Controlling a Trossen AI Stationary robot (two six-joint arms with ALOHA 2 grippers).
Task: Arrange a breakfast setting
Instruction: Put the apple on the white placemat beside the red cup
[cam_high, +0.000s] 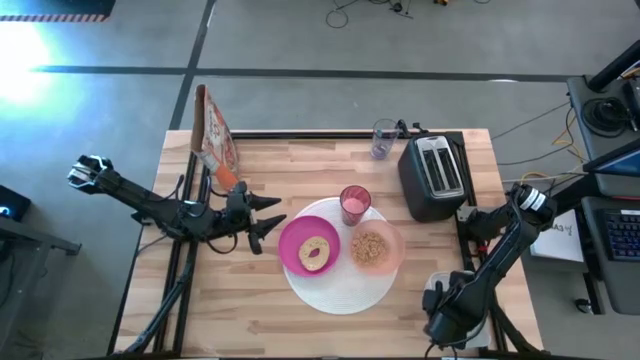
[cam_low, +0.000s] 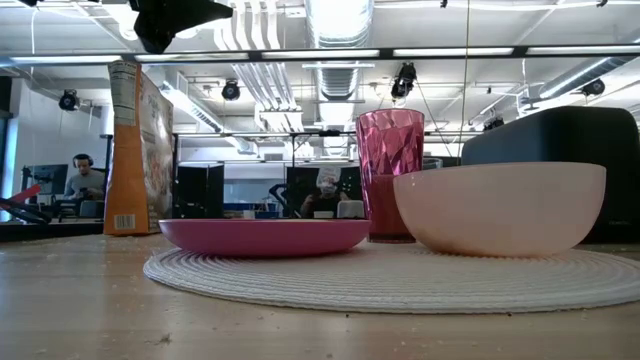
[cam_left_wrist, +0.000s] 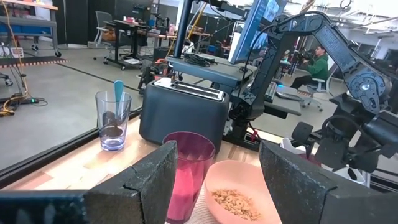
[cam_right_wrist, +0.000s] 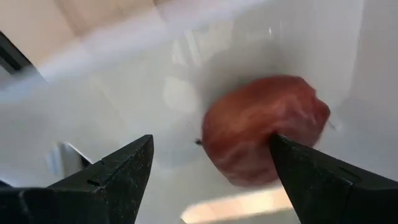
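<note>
Small red fruit (cam_right_wrist: 264, 130) is seen just ahead of the right gripper (cam_right_wrist: 211, 168), whose fingers are spread apart over a white tray (cam_right_wrist: 124, 99), and could be nudged aside or squeezed off-centre if the fingers are closed unevenly.

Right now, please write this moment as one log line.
left gripper: open, beside magenta plate | right gripper: open over red fruit | bowl: cereal inside

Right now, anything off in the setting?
One thing: the red fruit isn't on the white mat with the rest; it sits in a white tray under the right end effector, open around it.
</note>
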